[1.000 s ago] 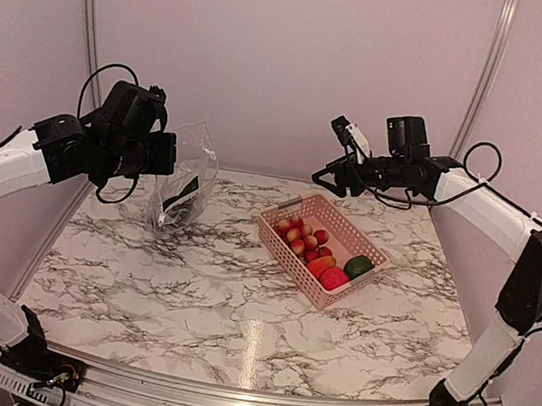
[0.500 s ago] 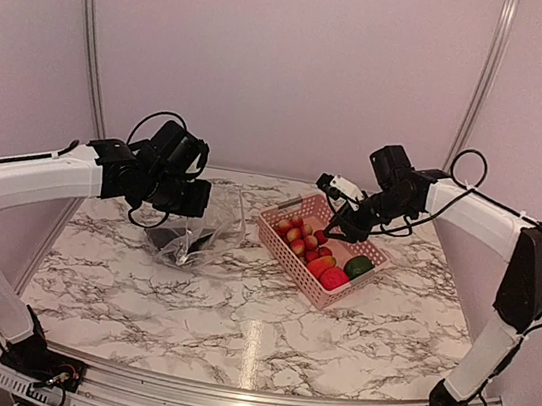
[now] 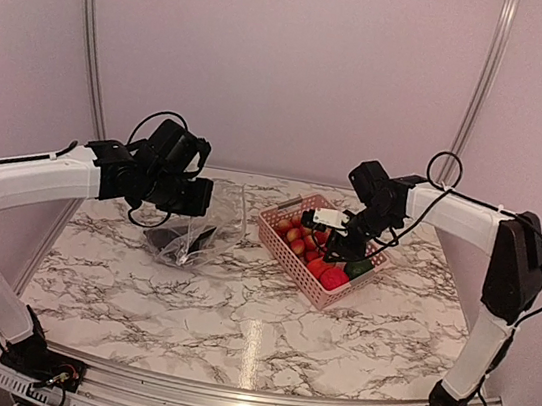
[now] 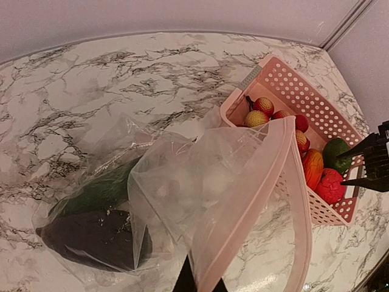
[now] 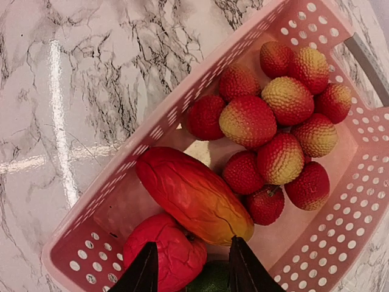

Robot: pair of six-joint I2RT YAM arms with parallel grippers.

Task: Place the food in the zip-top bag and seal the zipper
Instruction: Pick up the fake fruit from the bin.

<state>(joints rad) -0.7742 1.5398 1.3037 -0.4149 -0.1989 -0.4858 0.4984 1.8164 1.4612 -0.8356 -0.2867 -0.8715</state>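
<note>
Hovering spread-fingered, right gripper (image 5: 193, 242) tops pink slatted plastic basket (image 5: 152, 143): twelve red-yellow round fruits (image 5: 248, 121), one orange piece (image 5: 191, 194), one red piece (image 5: 164, 249), one green piece (image 4: 335, 155). Left gripper (image 4: 200, 285) pinches clear zip-top bag (image 4: 176, 182) by its zipper (image 4: 243, 207) just beside the basket. One dark eggplant (image 4: 91, 237) and one green vegetable (image 4: 100, 188) lie inside; marble table (image 3: 236, 309) open nearside.

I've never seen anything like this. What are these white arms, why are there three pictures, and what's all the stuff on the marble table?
These are two robot arms bolted to a table. One picture looks down from above; the other two come from cameras on each wrist. The left gripper pinches the mouth of a clear zip-top bag, which contains an eggplant and a green vegetable. The open right gripper hovers over toy fruit in a pink basket.
</note>
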